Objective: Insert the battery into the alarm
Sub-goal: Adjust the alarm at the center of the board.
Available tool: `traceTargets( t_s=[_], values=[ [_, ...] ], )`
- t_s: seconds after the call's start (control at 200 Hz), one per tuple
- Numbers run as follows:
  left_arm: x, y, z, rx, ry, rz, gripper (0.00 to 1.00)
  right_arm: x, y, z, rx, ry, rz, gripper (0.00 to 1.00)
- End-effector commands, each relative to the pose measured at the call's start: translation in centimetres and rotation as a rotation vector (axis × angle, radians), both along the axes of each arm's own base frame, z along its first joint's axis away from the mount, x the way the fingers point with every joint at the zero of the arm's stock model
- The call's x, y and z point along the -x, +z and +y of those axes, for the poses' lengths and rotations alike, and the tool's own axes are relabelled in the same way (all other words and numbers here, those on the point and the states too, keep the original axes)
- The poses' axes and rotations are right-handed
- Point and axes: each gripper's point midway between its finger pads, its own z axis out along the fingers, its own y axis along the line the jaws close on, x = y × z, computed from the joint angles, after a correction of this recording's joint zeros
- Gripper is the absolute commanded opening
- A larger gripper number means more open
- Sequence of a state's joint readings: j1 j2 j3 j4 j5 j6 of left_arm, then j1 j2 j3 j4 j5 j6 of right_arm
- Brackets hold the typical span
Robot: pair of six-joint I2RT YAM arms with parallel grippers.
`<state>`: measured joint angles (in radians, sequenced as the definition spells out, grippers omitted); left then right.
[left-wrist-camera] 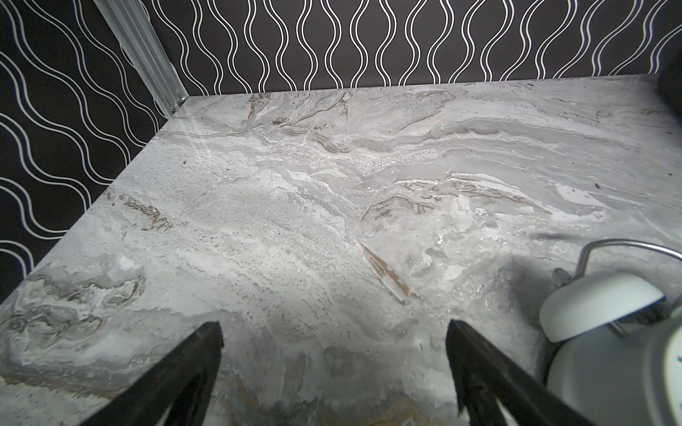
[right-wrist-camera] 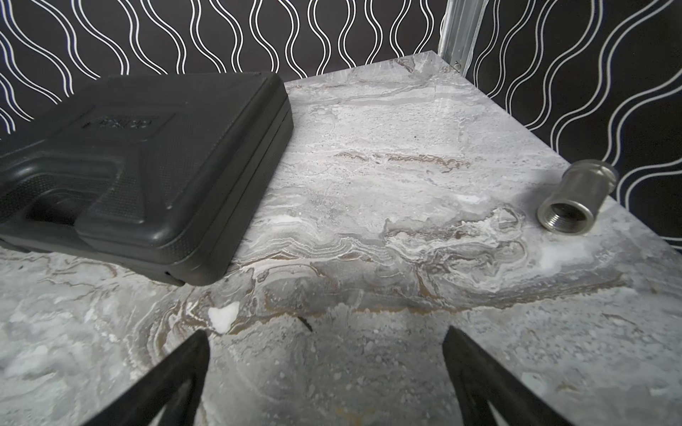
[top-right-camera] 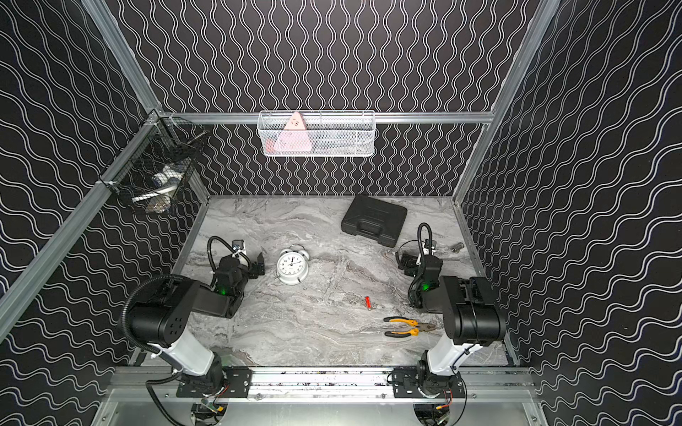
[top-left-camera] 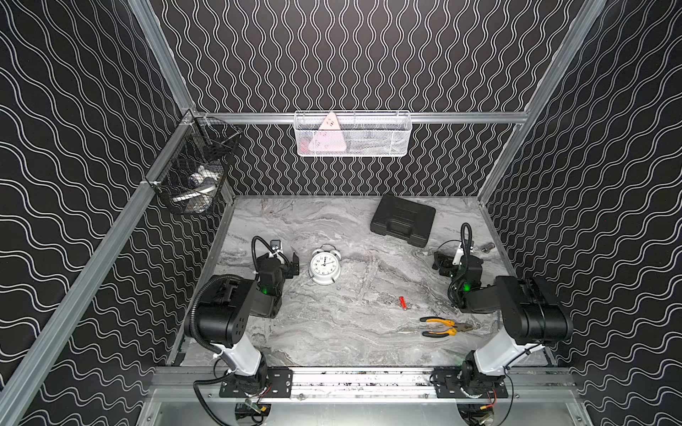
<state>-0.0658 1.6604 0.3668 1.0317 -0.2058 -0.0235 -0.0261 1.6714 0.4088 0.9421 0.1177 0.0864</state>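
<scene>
The battery (top-left-camera: 402, 303) lies loose on the desk (top-left-camera: 332, 332), and nothing has hold of it.
It's a little red cell with a silvery tip, flat between the alarm (top-left-camera: 324, 266) and the pliers (top-left-camera: 444, 327), touching neither. The alarm shows its dial upward, so its back is hidden. The left claw (left-wrist-camera: 332, 332) hangs spread just beside the alarm. The right claw (right-wrist-camera: 324, 335) is spread and empty too, well apart from the battery. I'd have the right one pinch the cell low across its middle, since it looks ready to roll.
</scene>
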Motion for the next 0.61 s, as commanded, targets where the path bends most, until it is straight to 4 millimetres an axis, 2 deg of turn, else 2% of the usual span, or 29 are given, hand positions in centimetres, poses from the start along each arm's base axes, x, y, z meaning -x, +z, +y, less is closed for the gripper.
traceTargets(
  t_s=[0.0,0.2,0.315,0.445,0.53,0.6],
  values=[
    [0.0,0.4,0.0,-0.015,-0.01,-0.009,0.99,-0.3,0.5,0.2,-0.007,0.01,-0.017,1.0],
    [0.0,0.8,0.1,-0.016,0.0,-0.015,0.99,-0.1,1.1,-0.1,0.007,-0.004,-0.04,0.99],
    [0.5,3.3,0.4,-0.051,0.049,-0.025,0.99,0.7,3.7,-0.5,0.012,-0.027,-0.07,0.99],
    [1.7,6.0,-0.2,-0.11,0.146,-0.031,0.99,1.7,6.5,-0.9,-0.004,-0.112,-0.069,0.99],
    [2.6,7.0,-0.6,-0.075,0.233,0.044,0.99,2.2,8.2,-0.1,-0.027,-0.122,-0.041,0.99],
    [3.0,7.8,-1.7,-0.006,0.255,0.094,0.99,2.4,9.9,1.0,-0.069,-0.103,-0.035,0.99]
  ],
)
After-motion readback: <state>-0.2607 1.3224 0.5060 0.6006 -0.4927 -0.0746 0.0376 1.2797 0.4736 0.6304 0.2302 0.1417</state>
